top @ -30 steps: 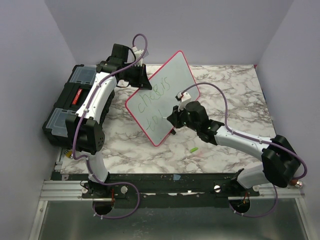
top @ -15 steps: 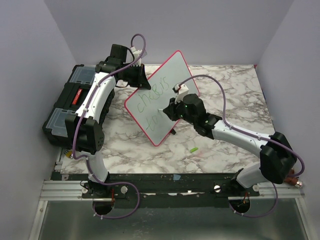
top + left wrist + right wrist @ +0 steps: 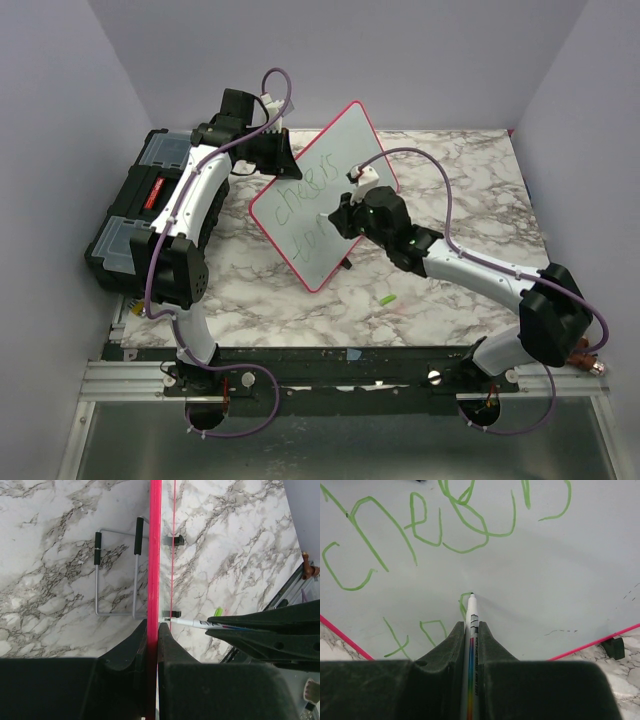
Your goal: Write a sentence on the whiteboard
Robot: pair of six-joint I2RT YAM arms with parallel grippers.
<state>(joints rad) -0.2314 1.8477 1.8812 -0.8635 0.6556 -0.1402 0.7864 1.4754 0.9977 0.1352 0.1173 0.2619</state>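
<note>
The whiteboard [image 3: 335, 165], white with a pink rim, is held tilted above the marble table. My left gripper [image 3: 272, 153] is shut on its upper left edge; the left wrist view shows the rim [image 3: 154, 555] edge-on between the jaws of that gripper [image 3: 152, 626]. The green sentence [image 3: 420, 530] reads "cheers", with "to" and a fresh stroke below it. My right gripper [image 3: 471, 627] is shut on a white marker [image 3: 471, 611] whose tip touches the board [image 3: 550, 575] on the second line. From above, the right gripper [image 3: 336, 219] is at the board's middle.
A black toolbox [image 3: 140, 210] lies at the left by the left arm. A green marker cap [image 3: 386, 299] rests on the table in front of the board. Behind the board a wire stand [image 3: 117, 575] lies on the marble. Grey walls close in both sides.
My right gripper has moved slightly up with the marker. The left gripper and the board have stayed still.
</note>
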